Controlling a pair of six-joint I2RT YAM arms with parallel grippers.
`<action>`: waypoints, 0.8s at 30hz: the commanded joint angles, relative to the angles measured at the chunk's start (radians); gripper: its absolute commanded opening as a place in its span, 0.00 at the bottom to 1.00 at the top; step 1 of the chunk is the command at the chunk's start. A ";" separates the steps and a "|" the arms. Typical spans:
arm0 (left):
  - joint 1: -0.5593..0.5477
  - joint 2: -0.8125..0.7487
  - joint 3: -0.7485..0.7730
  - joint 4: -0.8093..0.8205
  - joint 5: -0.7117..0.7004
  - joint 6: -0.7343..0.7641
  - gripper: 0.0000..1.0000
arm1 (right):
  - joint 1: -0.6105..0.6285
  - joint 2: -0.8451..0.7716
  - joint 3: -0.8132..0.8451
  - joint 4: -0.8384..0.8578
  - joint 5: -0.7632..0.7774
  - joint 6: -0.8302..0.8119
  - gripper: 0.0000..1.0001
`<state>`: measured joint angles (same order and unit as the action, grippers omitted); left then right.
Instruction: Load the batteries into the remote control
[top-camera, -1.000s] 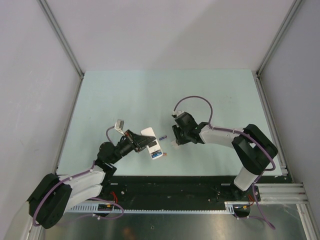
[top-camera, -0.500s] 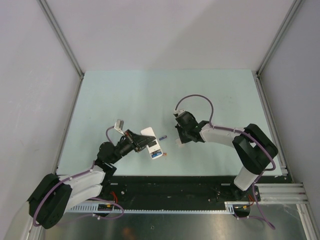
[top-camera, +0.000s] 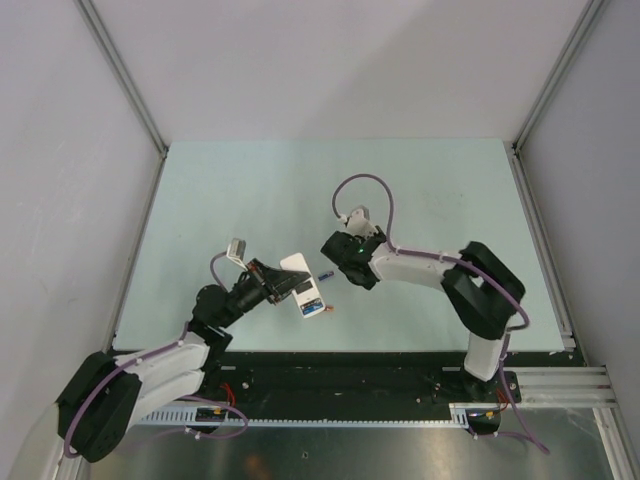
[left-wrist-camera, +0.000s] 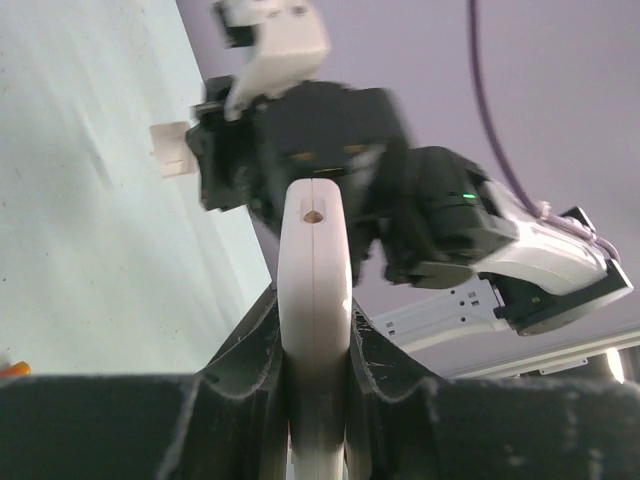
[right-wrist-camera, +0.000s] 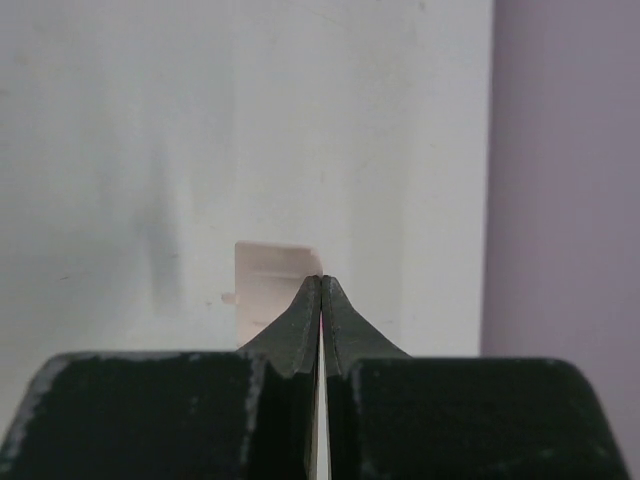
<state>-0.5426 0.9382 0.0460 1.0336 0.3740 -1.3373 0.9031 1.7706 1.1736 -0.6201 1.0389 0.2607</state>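
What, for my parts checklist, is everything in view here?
Slim white plastic remote control: one, white, in left gripper.
Bright blue cylindrical battery: one, apparently in the remote's near end.
Dark blue cylindrical battery: one, on pale green table, between remote and right gripper.
Tiny orange-red object: one, on table by remote; unidentifiable.
Flat rectangular plastic piece: one, cream, between right gripper's tips.
Left gripper: one, black, shut on remote control.
Right gripper: one, black, shut.

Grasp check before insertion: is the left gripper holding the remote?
Yes, the left wrist view shows the remote clamped edge-on between the fingers of the left gripper.
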 joint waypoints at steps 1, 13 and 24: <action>0.006 -0.036 -0.038 0.045 0.014 -0.014 0.00 | 0.002 0.108 0.001 -0.069 0.214 0.055 0.00; 0.006 -0.096 -0.093 0.039 0.000 -0.023 0.00 | 0.010 0.314 0.126 -0.142 0.293 -0.038 0.00; 0.007 -0.118 -0.106 0.033 0.014 -0.029 0.00 | 0.063 0.484 0.280 -0.318 0.286 0.015 0.00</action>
<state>-0.5419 0.8452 0.0460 1.0325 0.3737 -1.3468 0.9424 2.2036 1.3922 -0.8242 1.2984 0.1982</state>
